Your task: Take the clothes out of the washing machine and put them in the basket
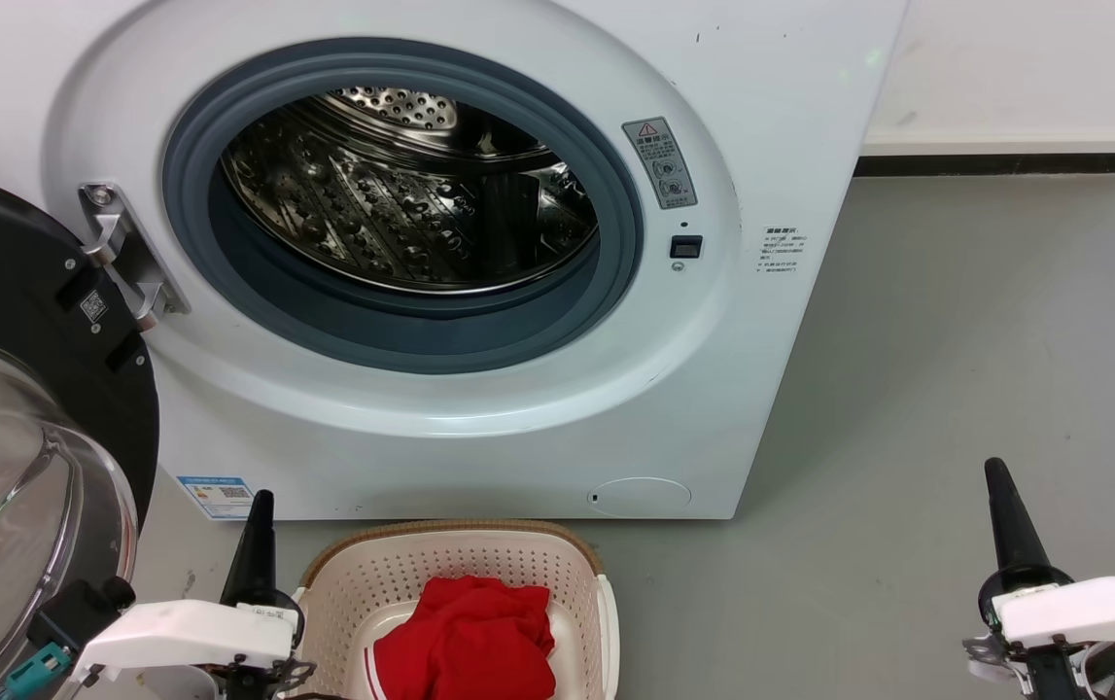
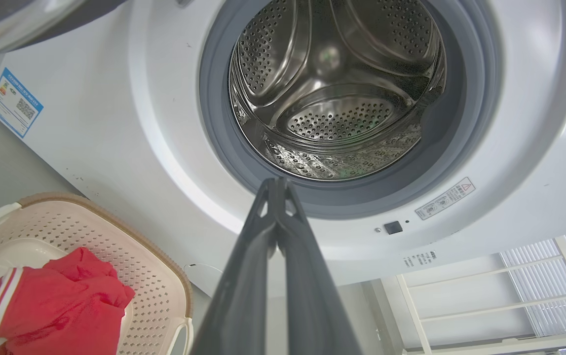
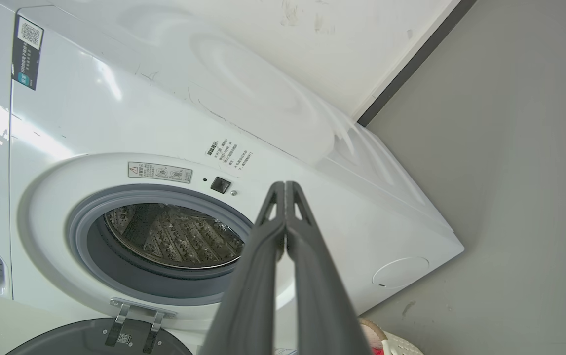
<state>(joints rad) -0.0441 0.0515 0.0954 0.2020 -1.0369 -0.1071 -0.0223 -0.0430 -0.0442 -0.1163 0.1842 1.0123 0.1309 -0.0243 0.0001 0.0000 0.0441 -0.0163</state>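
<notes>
Nearest, in the head view, the left claw (image 1: 260, 506) sits at seven o'clock and the right claw (image 1: 996, 478) at four o'clock. Each has its two fingers pressed together with nothing held. At six o'clock, just beside the left claw, the basket (image 1: 450, 531) on the floor (image 1: 956, 389) holds the clothes (image 1: 470, 642), a red heap. Beyond stands the washing machine (image 1: 713, 389), its door (image 1: 32, 292) swung wide at nine o'clock and its drum (image 1: 401, 214) bare steel.

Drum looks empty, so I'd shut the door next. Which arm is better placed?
Left, probably: the left gripper sits right beside the open door, while the right gripper is off over the floor.
</notes>
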